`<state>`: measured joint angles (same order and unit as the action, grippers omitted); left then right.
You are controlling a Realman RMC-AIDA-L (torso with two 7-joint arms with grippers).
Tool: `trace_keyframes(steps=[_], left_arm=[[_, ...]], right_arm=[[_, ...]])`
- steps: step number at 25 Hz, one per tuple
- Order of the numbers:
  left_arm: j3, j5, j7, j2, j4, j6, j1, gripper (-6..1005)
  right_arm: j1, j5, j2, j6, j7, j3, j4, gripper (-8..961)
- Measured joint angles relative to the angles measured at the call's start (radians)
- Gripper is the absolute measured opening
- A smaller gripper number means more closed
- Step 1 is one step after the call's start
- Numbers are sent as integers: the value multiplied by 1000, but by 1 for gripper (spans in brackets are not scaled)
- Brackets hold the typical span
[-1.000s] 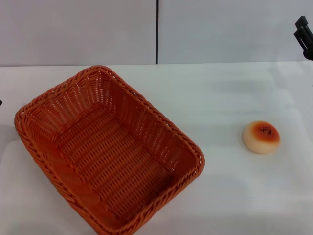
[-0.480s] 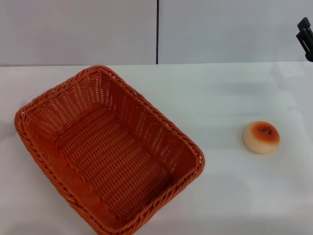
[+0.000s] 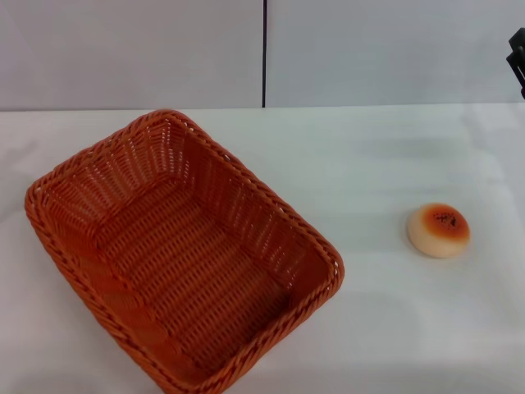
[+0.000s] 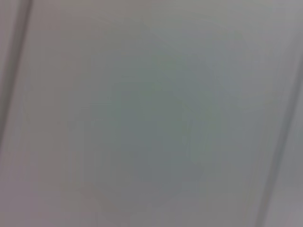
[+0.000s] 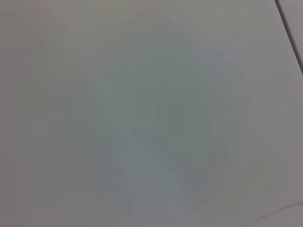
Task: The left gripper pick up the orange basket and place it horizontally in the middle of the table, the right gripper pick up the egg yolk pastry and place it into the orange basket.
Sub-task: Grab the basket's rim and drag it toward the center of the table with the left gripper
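Observation:
The orange basket lies empty on the white table, left of centre in the head view, turned at an angle with one corner toward the front. The egg yolk pastry sits alone on the table to the right of the basket, well apart from it. Only a black sliver of my right gripper shows at the top right edge, high above the table and far behind the pastry. My left gripper is out of view. Both wrist views show only a plain grey surface.
A grey wall with a dark vertical seam stands behind the table's far edge. Bare tabletop lies between the basket and the pastry.
My right gripper has slid farther toward the right edge of the head view. A dark bit at the left edge has gone from sight. Basket and pastry have not moved.

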<state>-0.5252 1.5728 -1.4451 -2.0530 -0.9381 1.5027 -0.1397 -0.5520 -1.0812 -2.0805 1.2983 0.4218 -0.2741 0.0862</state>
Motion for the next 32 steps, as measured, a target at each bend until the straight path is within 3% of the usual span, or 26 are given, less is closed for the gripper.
trace_keyframes(steps=[1,2,4,5,6,10,12,20,26,32], left_arm=[[-20,88,-97,0,-113,26,-14,840],[-20,88,-97,0,-113,26,-14,840],[-49,203,-212,0,-253,71,-50,840],[-49,203,-212,0,-253,71,-50,840],[-66,311,-294,0,-351,103,-86,840],[-124,463,-378,-3,-463,146,-141,840],[-204,577,-439,-5,-535,156,-184,839],[-355,743,-501,-14,-572,114,-270,837],[-463,814,-522,-16,-569,-16,-280,836],[-504,927,-540,-16,-564,-54,-294,835]], right_arm=[[0,0,0,0,0,0,-1,783],[0,0,0,0,0,1,-1,783],[-2,0,1,0,0,1,-2,783],[-3,0,1,0,0,1,-3,783],[-4,0,1,0,0,1,-3,783],[-6,0,2,0,1,1,-9,782],[-5,0,2,0,1,1,-10,782],[-1,0,2,-5,3,1,-11,783],[0,0,1,-10,3,10,-14,782],[0,0,0,-10,3,41,-8,782]])
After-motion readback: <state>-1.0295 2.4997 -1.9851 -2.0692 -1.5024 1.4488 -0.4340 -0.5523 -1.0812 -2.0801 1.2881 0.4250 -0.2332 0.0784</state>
